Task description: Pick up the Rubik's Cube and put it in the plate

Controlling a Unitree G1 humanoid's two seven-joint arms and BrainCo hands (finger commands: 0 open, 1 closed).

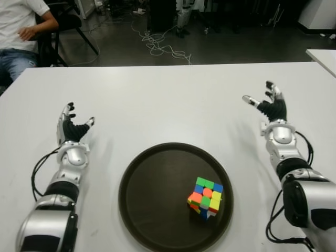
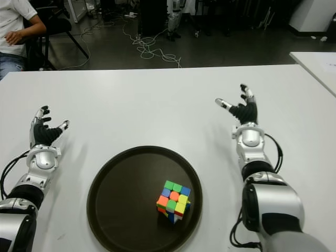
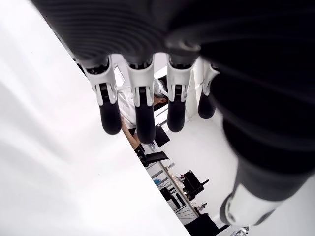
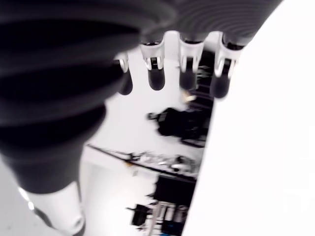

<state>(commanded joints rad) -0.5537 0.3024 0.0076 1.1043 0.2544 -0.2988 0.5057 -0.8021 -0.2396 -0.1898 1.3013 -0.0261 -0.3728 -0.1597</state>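
Fingers point(image 3: 110, 115) on the left hand point(image 1: 72, 128) were spread and relaxed, gripping nothing, and the right hand point(image 1: 269, 105) matched it, its fingers point(image 4: 156, 78) apart and empty too. The Rubik's Cube point(image 1: 206, 197) sat inside the dark round plate point(image 1: 152, 199), toward its right side, near the rim. The plate lay on the white table point(image 1: 168, 100) between the two arms, the left hand off to its left, the right hand well off to its right. A seated person point(image 1: 21, 31) showed beyond the table's far left corner.
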